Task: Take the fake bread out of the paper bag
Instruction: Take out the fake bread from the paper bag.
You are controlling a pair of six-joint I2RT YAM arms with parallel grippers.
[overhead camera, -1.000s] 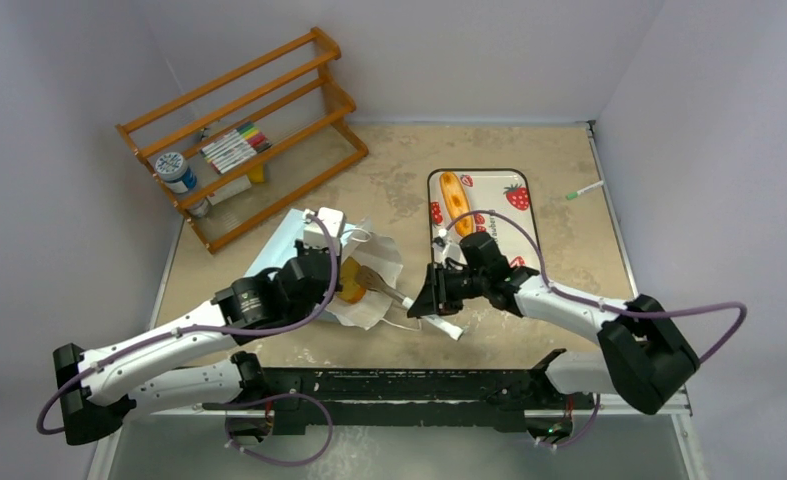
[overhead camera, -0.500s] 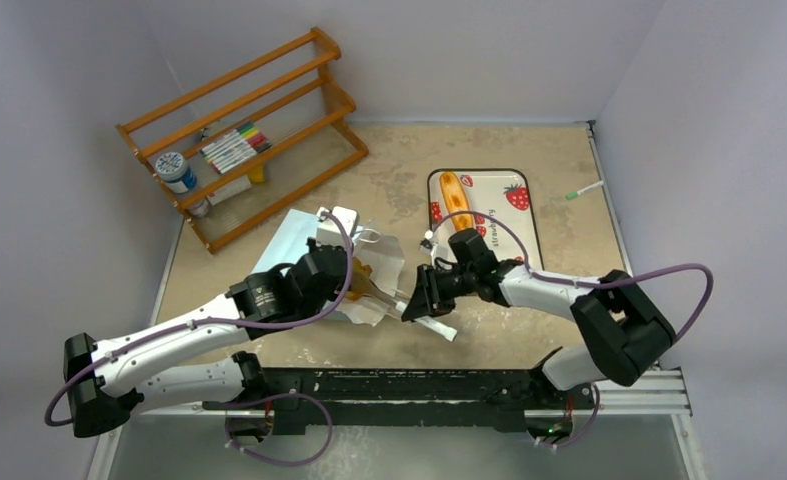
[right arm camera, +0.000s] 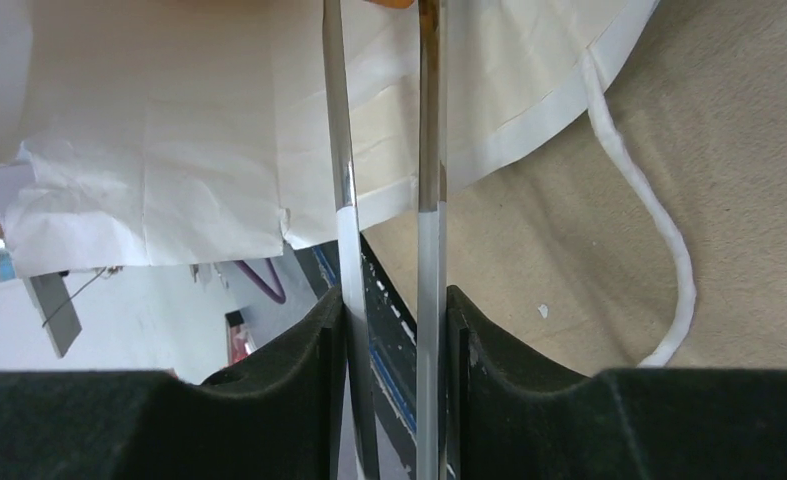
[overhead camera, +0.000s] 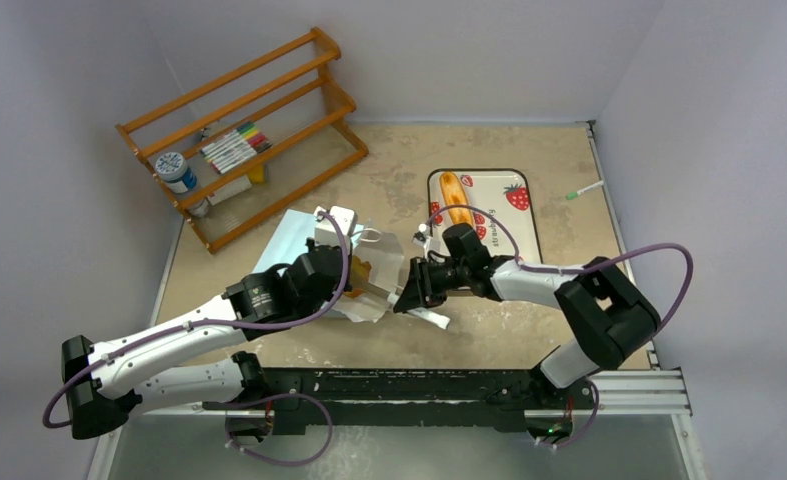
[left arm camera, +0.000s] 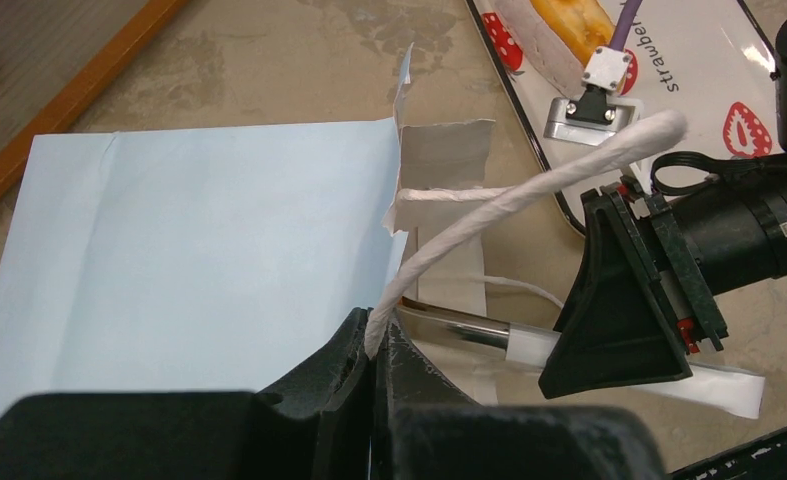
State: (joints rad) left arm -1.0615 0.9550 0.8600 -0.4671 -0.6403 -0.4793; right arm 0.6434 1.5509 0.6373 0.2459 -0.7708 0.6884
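The light blue paper bag [overhead camera: 291, 240] lies on its side, its white-lined mouth facing right. My left gripper [overhead camera: 342, 268] is shut on the bag's white string handle [left arm camera: 489, 215] and holds it up at the mouth; it also shows in the left wrist view [left arm camera: 377, 340]. My right gripper [overhead camera: 410, 296] is shut on metal tongs [right arm camera: 429, 150], whose two arms reach into the bag's mouth [right arm camera: 149, 120]. An orange-brown piece of bread [overhead camera: 361, 272] shows inside the mouth. A long loaf [overhead camera: 456, 196] lies on the strawberry-print tray [overhead camera: 517, 215].
A wooden rack [overhead camera: 249, 130] with markers and a jar stands at the back left. A green-tipped pen [overhead camera: 586, 189] lies by the right wall. The bag's other string handle [right arm camera: 659, 250] lies loose on the table.
My right gripper has moved left with the tongs, pushing them further into the bag's mouth. My left gripper has shifted slightly right and back, still holding the handle.
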